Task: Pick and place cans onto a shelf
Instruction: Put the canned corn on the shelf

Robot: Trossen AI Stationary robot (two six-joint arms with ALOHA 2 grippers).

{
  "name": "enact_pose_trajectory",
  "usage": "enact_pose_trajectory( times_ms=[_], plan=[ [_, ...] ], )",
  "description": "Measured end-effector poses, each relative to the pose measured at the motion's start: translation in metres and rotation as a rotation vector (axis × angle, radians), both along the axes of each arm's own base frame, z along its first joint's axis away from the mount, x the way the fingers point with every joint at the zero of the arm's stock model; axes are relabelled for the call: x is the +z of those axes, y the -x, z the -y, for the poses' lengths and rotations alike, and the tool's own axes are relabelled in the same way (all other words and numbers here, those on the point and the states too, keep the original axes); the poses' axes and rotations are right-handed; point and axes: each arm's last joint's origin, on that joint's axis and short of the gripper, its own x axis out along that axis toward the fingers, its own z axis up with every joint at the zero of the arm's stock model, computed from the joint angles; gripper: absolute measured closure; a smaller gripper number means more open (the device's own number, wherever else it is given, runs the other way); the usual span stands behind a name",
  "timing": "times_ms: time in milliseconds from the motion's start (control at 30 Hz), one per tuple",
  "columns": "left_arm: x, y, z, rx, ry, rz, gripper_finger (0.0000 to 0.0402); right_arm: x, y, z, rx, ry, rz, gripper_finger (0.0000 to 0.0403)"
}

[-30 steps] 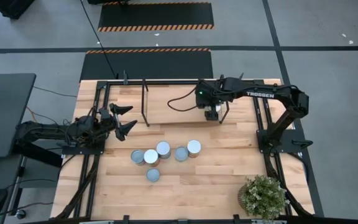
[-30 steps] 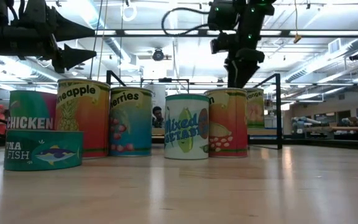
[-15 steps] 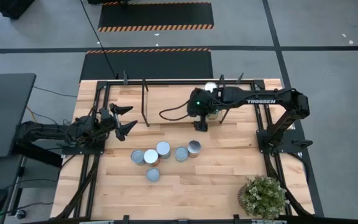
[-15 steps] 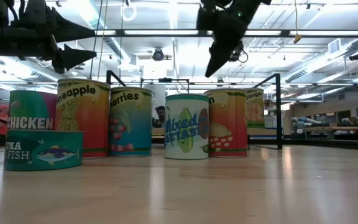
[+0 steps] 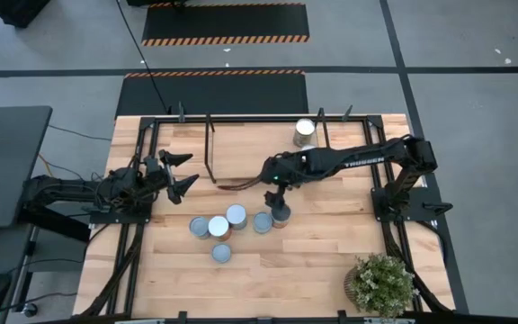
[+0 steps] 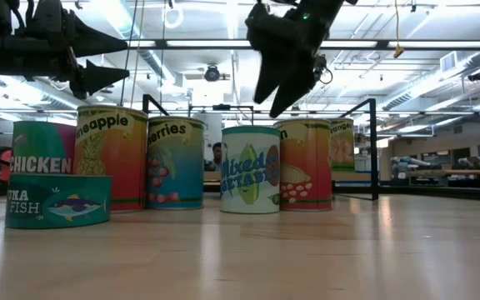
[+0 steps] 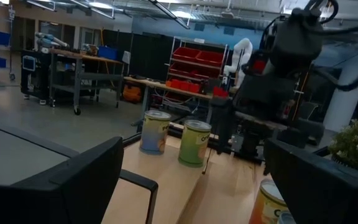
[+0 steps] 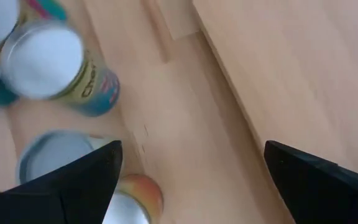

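Note:
Several cans stand upright in a cluster point(image 5: 227, 227) on the table's middle; in the low view they show as a row point(image 6: 248, 169). Two more cans point(image 5: 305, 131) point(image 7: 195, 142) stand on the shelf point(image 5: 250, 148) at the far side. My right gripper point(image 5: 279, 203) point(image 6: 273, 90) hangs open and slanting down just above the cluster's rightmost can point(image 5: 281, 219), touching nothing; in its wrist view it point(image 8: 194, 186) looks down on silver lids point(image 8: 42, 53). My left gripper point(image 5: 180, 171) point(image 6: 102, 58) waits open above the table's left side.
Black posts point(image 5: 210, 148) frame the shelf, and black rails point(image 5: 380, 180) run along the table's sides. A potted plant point(image 5: 383, 283) stands at the near right corner. Bare wood lies near the front edge point(image 5: 286, 279).
My right gripper has swung from the shelf toward the table's near edge and a little left, sinking slightly and tilting away from straight down, staying open. It now hangs over the cluster's right end. The cans on the shelf have come into view behind the arm.

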Motion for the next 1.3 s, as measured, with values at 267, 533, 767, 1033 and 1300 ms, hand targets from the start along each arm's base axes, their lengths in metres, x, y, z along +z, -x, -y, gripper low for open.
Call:
enact_pose_trajectory(
  times_ms=[267,533,767,1033,1300],
  plan=[
    [0.000,0.000,0.000,0.000,-0.001,0.003,0.0008,-0.018,-0.006,-0.006,-0.109,-0.039,-0.047,0.0003],
    [-0.001,-0.001,0.000,0.000,0.000,-0.010,0.0008,-0.035,-0.010,-0.017,-0.090,-0.081,-0.112,0.0003],
    [0.000,-0.001,0.000,0.000,-0.001,-0.002,0.0008,-0.038,-0.003,-0.024,-0.083,-0.089,-0.186,0.0004],
    [0.000,-0.001,0.000,0.000,-0.001,0.001,0.0008,-0.040,0.005,-0.044,-0.062,-0.115,-0.258,0.0014],
    [0.000,-0.001,0.000,0.000,-0.001,0.004,0.0008,-0.040,0.010,-0.067,0.001,-0.169,-0.285,0.0018]
  ],
)
